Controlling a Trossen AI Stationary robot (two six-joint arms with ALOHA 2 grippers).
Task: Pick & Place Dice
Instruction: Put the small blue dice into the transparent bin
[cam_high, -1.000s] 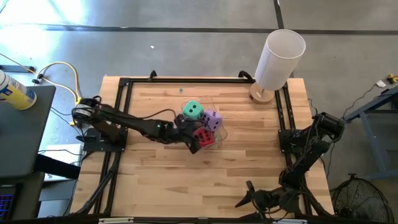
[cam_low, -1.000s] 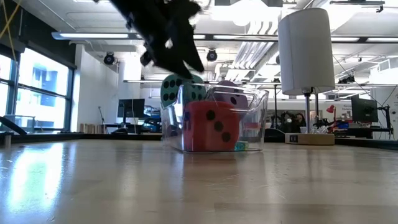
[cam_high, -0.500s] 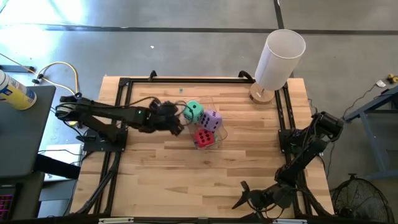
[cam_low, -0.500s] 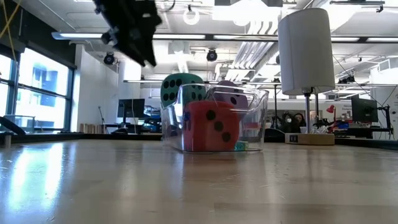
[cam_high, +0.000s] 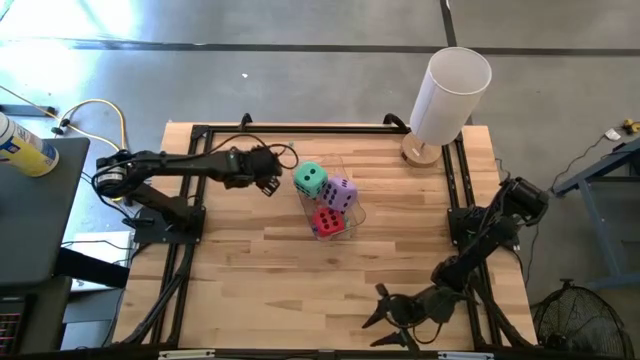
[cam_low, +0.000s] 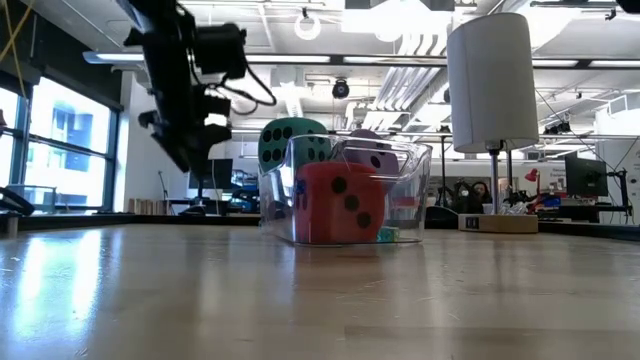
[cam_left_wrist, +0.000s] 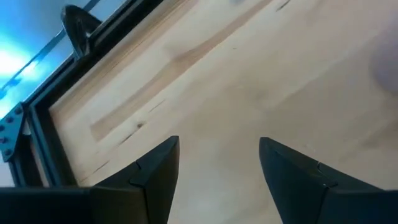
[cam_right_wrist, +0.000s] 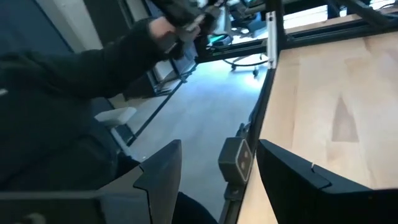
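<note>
Dice bunched up near the middle of the surface (cam_high: 260, 270), inside a clear bin (cam_low: 410, 190): green die (cam_high: 310, 179) at the bin's 11 o'clock, purple die (cam_high: 340, 193) at 2 o'clock, red die (cam_high: 327, 221) at 6 o'clock. Green perched high, poking above the rim in the low view. Purple just right of it there, red pressed up against the front wall. All three touching or close to it. Pink die nowhere to be made out.

Left hand (cam_high: 268, 170) drawing away at 9 o'clock of the bin, near the green die but apart from it, raised off the surface in the low view. Fingers (cam_left_wrist: 155, 174) part open in the left wrist view, nothing between them, bare wood underneath.

Right hand (cam_high: 385, 312) well away at 5 o'clock of the bin, down by the near edge of the surface. Fingers (cam_right_wrist: 286, 180) spread apart too, holding nothing, pointing past the edge of the surface toward the floor. Dark sleeve (cam_right_wrist: 62, 93) of a person filling one side of that right wrist view.

White cylinder (cam_high: 450, 95) on a round wooden base at 1 o'clock of the bin, hard against the far right corner, well apart from the dice. Black frame rail (cam_high: 300, 129) running round the surface.
</note>
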